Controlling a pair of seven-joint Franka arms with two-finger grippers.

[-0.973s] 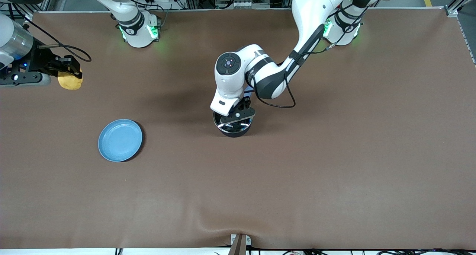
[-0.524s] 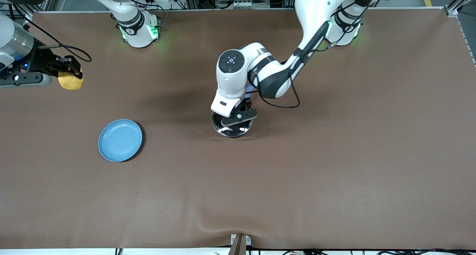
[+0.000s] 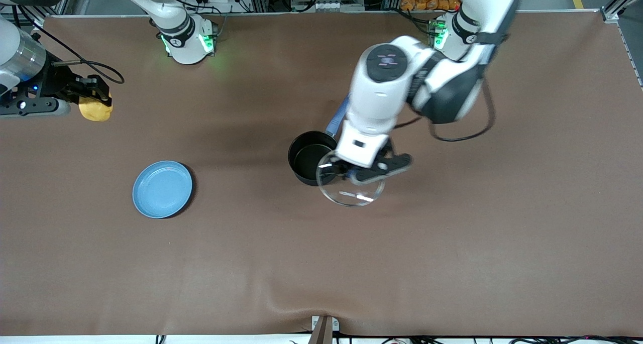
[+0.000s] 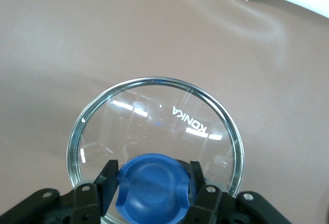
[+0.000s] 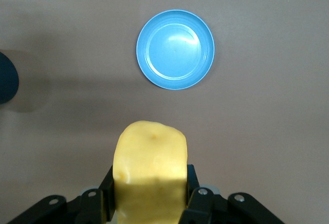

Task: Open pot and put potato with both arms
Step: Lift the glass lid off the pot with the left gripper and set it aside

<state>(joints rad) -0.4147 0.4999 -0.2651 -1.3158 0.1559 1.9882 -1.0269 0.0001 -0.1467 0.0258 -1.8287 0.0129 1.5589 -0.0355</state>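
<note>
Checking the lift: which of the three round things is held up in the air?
The glass lid, gripped by its blue knob in the left gripper; the pot and the blue plate rest on the table.

the left end effector [image 4: 154, 193] has its two black fingers [image 4: 105, 183] closed tight on a round blue knob [image 4: 152, 182]. the knob sits in the middle of a clear glass lid [image 4: 154, 126] with a shiny metal ring around it. white letters on the glass spell konka. under the lid is the plain brown desk [image 4: 77, 39], with a soft wrinkle in its cover.
</note>
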